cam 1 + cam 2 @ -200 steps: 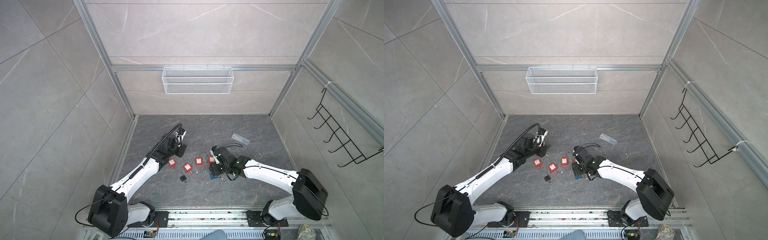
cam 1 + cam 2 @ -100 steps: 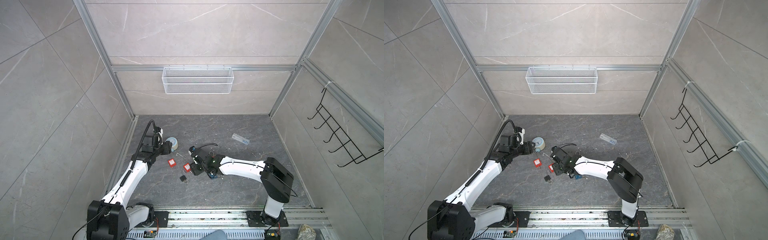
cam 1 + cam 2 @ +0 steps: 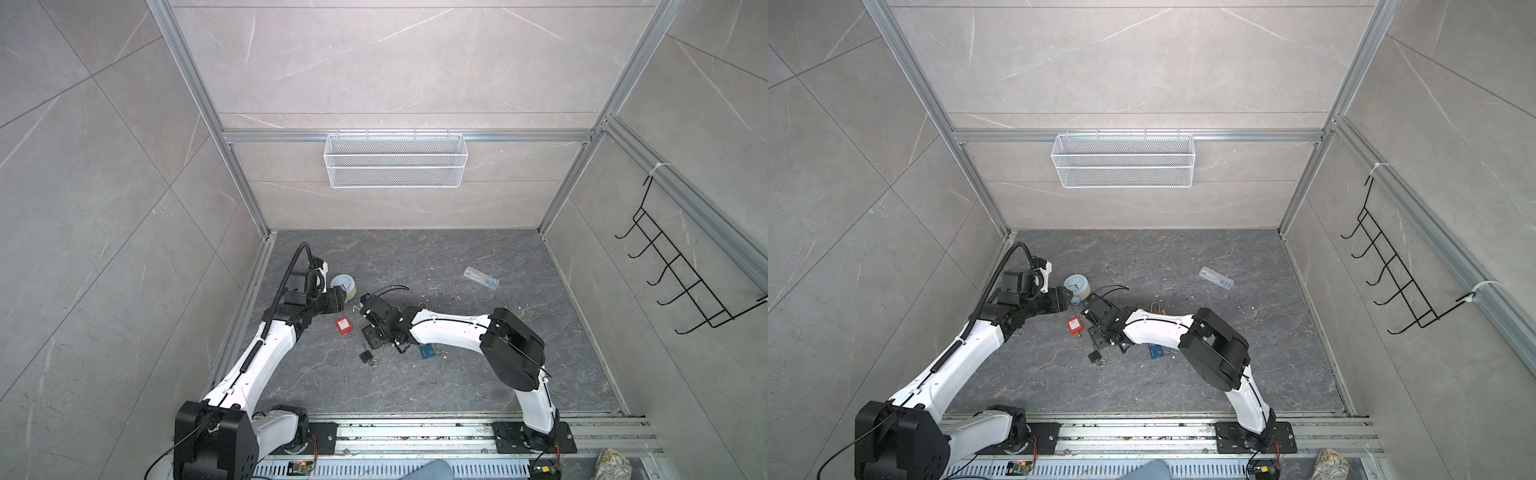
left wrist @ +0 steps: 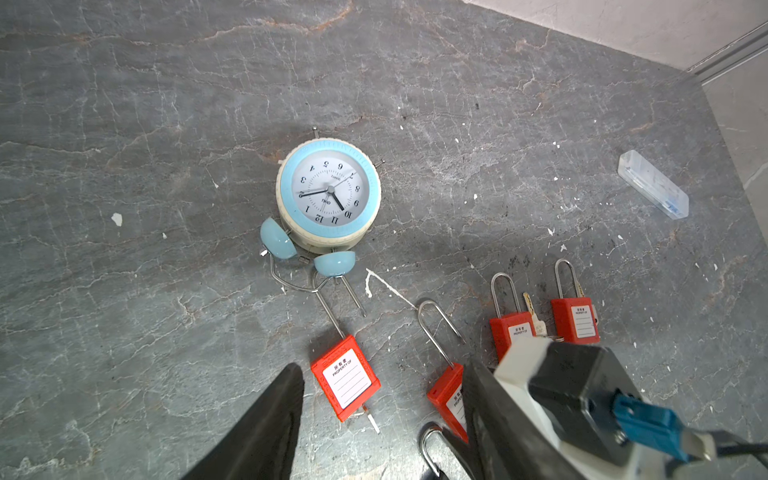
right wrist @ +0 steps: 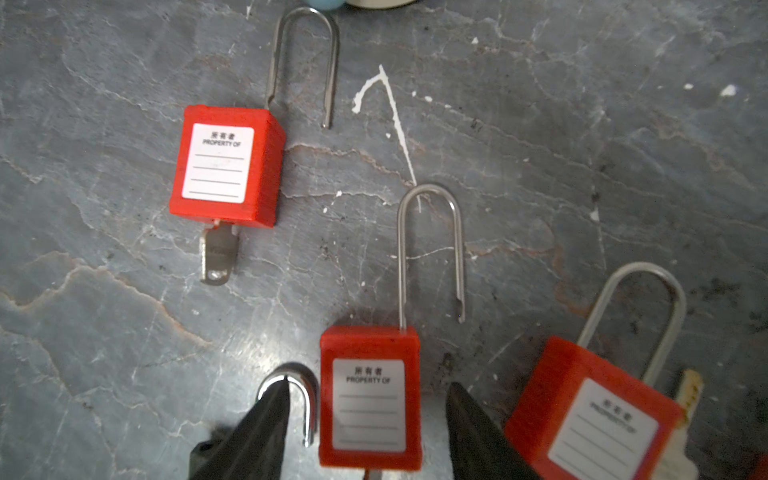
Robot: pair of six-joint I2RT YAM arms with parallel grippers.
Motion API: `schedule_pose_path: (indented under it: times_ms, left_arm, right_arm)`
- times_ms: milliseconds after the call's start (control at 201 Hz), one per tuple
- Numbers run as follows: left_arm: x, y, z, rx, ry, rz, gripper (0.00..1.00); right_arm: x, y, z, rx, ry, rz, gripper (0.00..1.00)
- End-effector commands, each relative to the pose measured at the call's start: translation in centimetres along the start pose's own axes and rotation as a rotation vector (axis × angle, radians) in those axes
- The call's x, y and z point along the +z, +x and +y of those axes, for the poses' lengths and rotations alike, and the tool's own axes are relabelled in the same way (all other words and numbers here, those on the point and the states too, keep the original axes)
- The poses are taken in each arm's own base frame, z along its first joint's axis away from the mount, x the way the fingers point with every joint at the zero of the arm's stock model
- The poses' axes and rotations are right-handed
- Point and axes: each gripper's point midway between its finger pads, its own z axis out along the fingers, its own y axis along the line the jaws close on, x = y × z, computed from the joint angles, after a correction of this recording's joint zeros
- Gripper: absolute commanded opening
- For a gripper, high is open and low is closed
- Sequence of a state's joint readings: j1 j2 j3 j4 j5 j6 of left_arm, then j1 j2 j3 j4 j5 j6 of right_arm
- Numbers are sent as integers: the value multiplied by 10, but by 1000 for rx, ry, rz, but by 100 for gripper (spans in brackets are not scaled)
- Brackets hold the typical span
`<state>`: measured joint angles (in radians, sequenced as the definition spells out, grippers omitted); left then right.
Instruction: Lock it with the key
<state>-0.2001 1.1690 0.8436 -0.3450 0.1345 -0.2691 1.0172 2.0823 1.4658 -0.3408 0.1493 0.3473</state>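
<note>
Both arms are hanging open-jawed, nothing held in either. The right gripper point(image 5: 368, 386) has its jaws either side of a red padlock point(image 5: 370, 399) lying on the floor point(image 5: 124, 332), not touching it, and the shackle point(image 5: 430, 232) is popped. In both top views the keyed padlock point(image 3: 342, 326), key point(image 5: 218, 253) stuck in its bottom, lies at about 9 o'clock from that gripper. The left gripper point(image 4: 382, 370) is at its 11 o'clock, with the alarm clock point(image 4: 328, 195) just past that.

Pale tiled walls point(image 3: 374, 62) carry a wire basket point(image 3: 395, 166) above dark marbled floor point(image 3: 415, 257).
</note>
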Motion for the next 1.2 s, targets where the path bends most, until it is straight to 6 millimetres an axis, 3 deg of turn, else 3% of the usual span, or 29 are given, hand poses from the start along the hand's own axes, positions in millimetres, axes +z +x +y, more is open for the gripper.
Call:
schedule_pose_path:
  times_ms: [0, 672, 782, 866, 1026, 1200]
  left_arm:
    - [-8, 1, 0, 7, 6, -12, 63]
    - [0, 8, -1, 29, 24, 24, 63]
    - [0, 7, -3, 39, 34, 26, 63]
    - [-1, 6, -7, 60, 52, 26, 62]
    - [-6, 0, -16, 132, 100, -3, 62]
    - [-20, -5, -42, 286, 238, -85, 62]
  right_arm:
    - [7, 5, -5, -8, 57, 31, 59]
    - [20, 17, -2, -54, 51, 92, 51]
    - [15, 14, -2, -67, 46, 84, 43]
    - [4, 5, -2, -91, 42, 50, 35]
    - [-35, -20, -4, -178, 37, -57, 31]
    - [-79, -32, -8, -346, 28, -140, 28]
